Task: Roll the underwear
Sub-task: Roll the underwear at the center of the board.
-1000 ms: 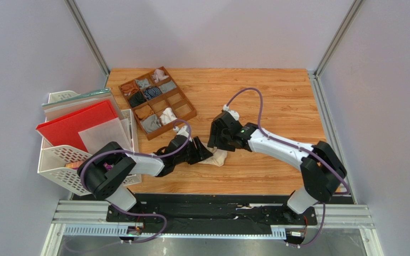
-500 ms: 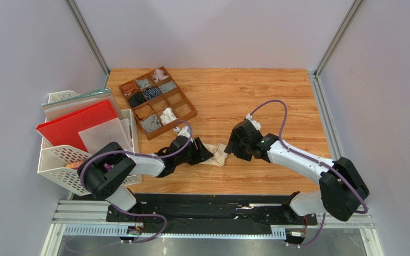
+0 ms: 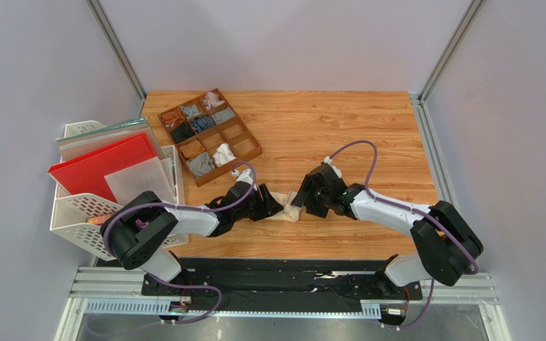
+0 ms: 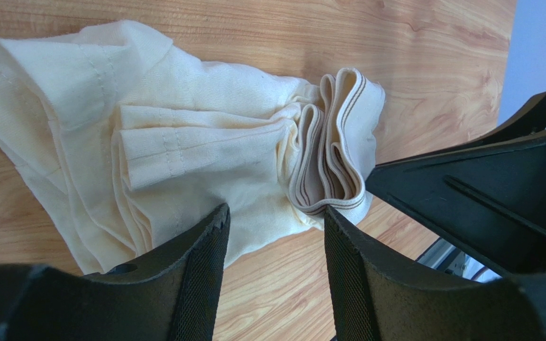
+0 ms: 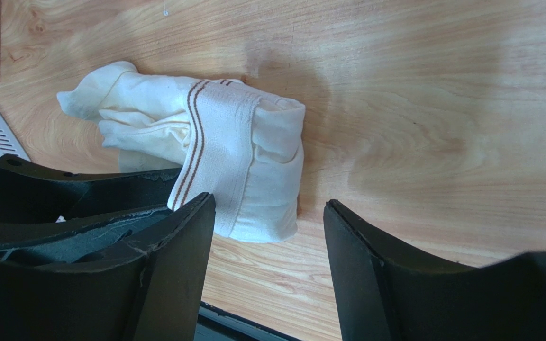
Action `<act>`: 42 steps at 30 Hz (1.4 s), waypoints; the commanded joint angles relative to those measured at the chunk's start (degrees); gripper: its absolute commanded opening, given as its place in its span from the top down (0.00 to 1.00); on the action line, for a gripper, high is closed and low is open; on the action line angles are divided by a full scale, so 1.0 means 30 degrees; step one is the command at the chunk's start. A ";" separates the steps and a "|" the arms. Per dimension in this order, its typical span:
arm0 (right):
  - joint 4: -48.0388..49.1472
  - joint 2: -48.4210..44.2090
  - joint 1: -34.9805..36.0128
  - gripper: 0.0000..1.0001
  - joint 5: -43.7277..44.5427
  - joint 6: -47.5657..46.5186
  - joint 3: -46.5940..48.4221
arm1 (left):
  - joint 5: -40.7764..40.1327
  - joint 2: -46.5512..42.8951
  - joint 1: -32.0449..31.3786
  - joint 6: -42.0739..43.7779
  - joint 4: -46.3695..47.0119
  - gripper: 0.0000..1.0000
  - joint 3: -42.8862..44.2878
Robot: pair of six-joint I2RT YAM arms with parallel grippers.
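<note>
The cream-beige underwear (image 3: 290, 208) lies bunched on the wooden table between my two grippers. In the left wrist view the underwear (image 4: 183, 142) is a loose folded heap, with its brown-striped waistband (image 4: 333, 142) doubled up at the right end. My left gripper (image 3: 276, 207) sits low at the cloth's left end, open, with the cloth loose between its fingers (image 4: 204, 256). My right gripper (image 3: 302, 202) faces it from the right, open and empty. The underwear (image 5: 212, 156) lies just beyond its left finger (image 5: 183, 241).
A wooden divider tray (image 3: 249, 148) holding several small rolled garments stands at the back left. A white plastic basket (image 3: 76, 220) with a red folder (image 3: 101, 167) sits off the table's left side. The table's near edge lies close behind both grippers.
My right gripper has moved from above the cloth's far side to the right and nearer, ending low at its right end. The left arm has stayed put.
</note>
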 commanded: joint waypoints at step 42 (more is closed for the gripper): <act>-0.1051 0.2938 0.0060 1.00 -0.0692 -0.2478 0.0932 | 0.1367 0.1907 0.0888 0.4343 -0.3167 0.51 0.4110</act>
